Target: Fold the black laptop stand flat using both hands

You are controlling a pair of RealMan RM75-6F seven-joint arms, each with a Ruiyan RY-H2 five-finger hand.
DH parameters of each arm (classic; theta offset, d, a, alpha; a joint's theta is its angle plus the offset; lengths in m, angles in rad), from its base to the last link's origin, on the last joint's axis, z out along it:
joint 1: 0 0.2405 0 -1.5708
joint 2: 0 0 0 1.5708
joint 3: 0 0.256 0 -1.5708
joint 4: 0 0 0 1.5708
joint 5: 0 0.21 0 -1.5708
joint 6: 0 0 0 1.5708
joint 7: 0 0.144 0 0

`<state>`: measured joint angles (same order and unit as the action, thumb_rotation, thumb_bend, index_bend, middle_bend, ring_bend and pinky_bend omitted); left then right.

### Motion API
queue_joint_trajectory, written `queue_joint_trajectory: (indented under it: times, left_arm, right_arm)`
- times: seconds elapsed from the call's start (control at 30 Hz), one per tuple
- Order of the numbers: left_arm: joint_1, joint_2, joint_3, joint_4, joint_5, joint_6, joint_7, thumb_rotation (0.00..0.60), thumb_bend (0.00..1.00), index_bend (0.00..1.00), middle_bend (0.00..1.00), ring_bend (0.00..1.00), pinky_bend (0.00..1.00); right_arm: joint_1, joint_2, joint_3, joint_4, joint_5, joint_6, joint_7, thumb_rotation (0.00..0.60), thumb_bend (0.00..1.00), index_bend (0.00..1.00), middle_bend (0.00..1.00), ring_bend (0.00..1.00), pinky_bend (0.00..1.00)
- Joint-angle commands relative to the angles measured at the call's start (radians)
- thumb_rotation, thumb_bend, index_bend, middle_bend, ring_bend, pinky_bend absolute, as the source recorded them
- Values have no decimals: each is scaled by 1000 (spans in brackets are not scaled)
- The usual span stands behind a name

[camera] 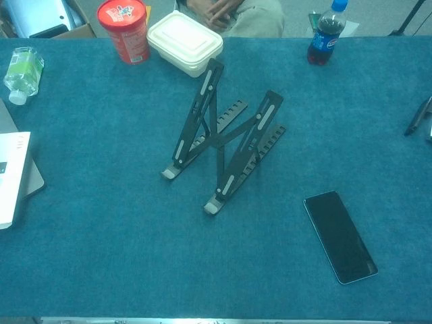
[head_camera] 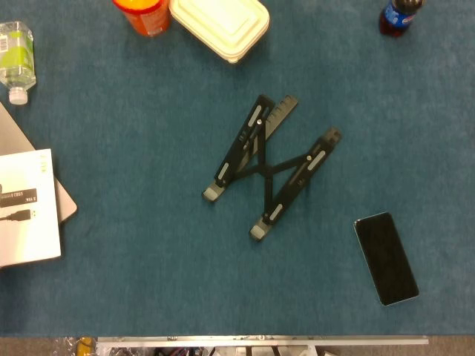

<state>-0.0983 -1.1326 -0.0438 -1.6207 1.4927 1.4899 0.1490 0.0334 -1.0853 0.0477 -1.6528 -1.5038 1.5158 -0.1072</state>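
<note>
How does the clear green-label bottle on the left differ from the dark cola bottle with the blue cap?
The clear plastic bottle with a green label lies on its side near the table's left edge; the dark cola bottle with a blue cap stands upright at the far right. The clear bottle has a white cap and pale contents; the cola bottle's contents are dark. Both sit on the blue tablecloth, apart from the black laptop stand.

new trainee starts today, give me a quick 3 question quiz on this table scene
1. True or false: the stand is already folded flat.
2. Which lies nearest the stand: A) phone B) cola bottle C) green bottle?
3. Fill in: the red cup stands beside the ___ box.

Key: 1 false, it stands propped open; 2 A; 3 cream. Neither hand is in view.
</note>
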Motion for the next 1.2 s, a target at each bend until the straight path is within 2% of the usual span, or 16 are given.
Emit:
queue_joint_trajectory:
  times: [0.03,0.37,0.73,0.83,1.03,1.2]
  left_arm:
    - [-1,-1,1,1,2,0,-1,600,331,263,269,163,36]
    - [-2,-2,2,1,3,-4,-1,600,331,263,270,163,36]
    - [3,7,6,-4,6,2,-11,600,331,262,272,163,36]
    - [3,8,3,-1,2,2,-18,600,331,262,270,163,36]
    - [-6,12,-8,-5,-8,-9,-41,600,331,260,267,163,36]
    - [-9,3,-12,-2,-14,-10,-39,600,331,259,268,163,36]
  right_arm:
    - [0,2,0,-1,1,-2,2,600,101,173,197,85,211]
    - [23,9,-5,-14,-13,-45,33,600,101,173,197,85,211]
    - [154,42,12,-80,-24,-243,229,600,101,163,197,85,211]
    - [207,48,19,-88,-29,-319,349,600,101,161,197,85,211]
    - [334,41,40,-88,-58,-475,765,600,101,126,174,85,211]
    - [439,-14,50,-24,-117,-546,1125,600,101,63,119,35,166]
